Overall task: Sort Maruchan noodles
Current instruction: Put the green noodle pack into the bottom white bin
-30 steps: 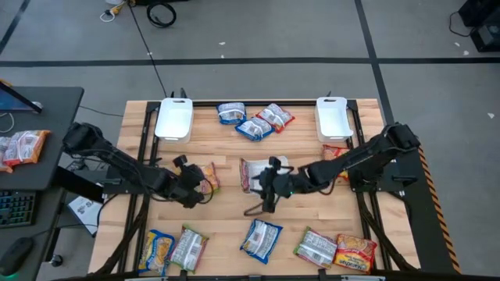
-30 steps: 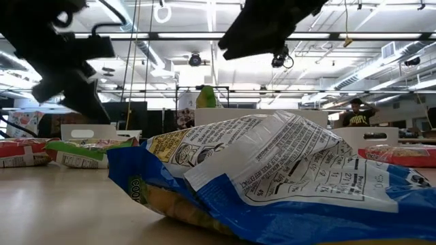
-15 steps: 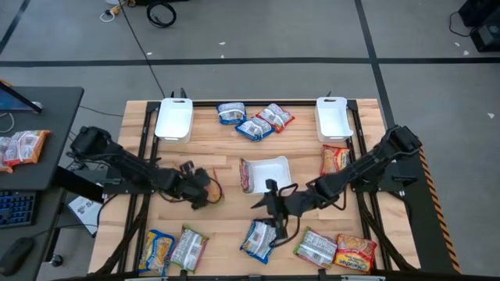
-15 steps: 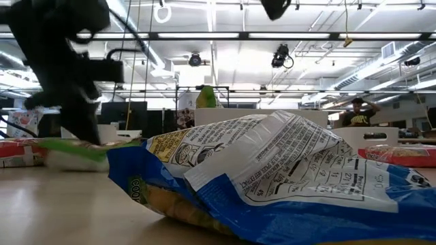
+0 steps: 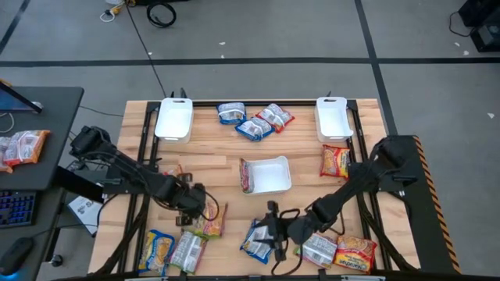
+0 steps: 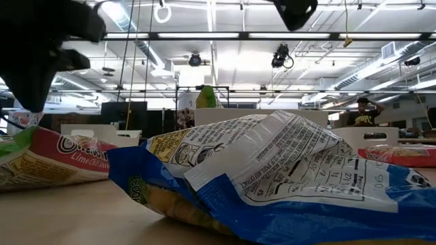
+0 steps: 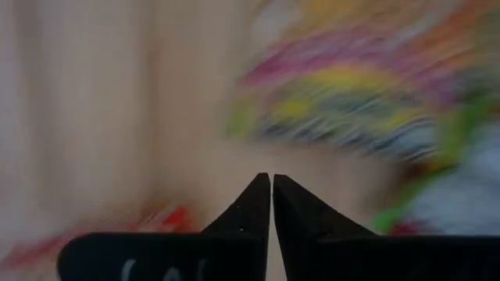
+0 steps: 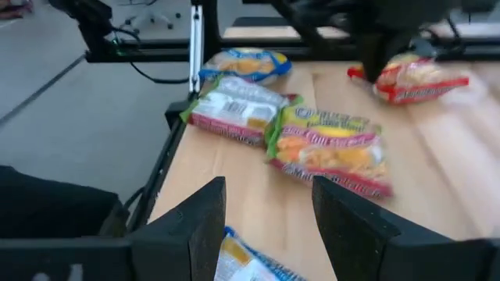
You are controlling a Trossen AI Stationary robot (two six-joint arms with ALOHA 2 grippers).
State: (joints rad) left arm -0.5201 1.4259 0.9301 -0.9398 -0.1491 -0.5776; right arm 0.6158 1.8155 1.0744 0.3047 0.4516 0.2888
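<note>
The noodle packets lie scattered flat on the wooden table. My left gripper [image 5: 194,209] [image 7: 271,181] is shut, low beside a green-and-orange packet [image 5: 211,224] [image 6: 48,163] [image 8: 328,148] near the table's near-left side. My right gripper [image 5: 273,232] [image 8: 269,226] is open, hovering over a blue-white packet [image 5: 256,240] [image 8: 250,265] [image 6: 272,184] by the near edge. That packet lies flat, and nothing shows between the fingers. My left gripper's shut fingers stand next to the green-and-orange packet, which lies on the table. Blur in its own wrist view hides the spot, so I cannot tell whether they touch it.
White trays sit at the far left [image 5: 173,119], the far right [image 5: 333,117] and the middle [image 5: 269,173]. Packets lie at the far middle [image 5: 254,121], right [image 5: 334,161], near right [image 5: 316,248] [image 5: 355,254] and near left [image 5: 158,248] [image 5: 187,251]. A desk stands left of the table.
My left gripper has moved toward the near edge. The green-and-orange packet has gone with it, from the middle left down beside the near-left packets. My right gripper has swung from the middle tray toward the near edge and now hovers over the blue-white packet.
</note>
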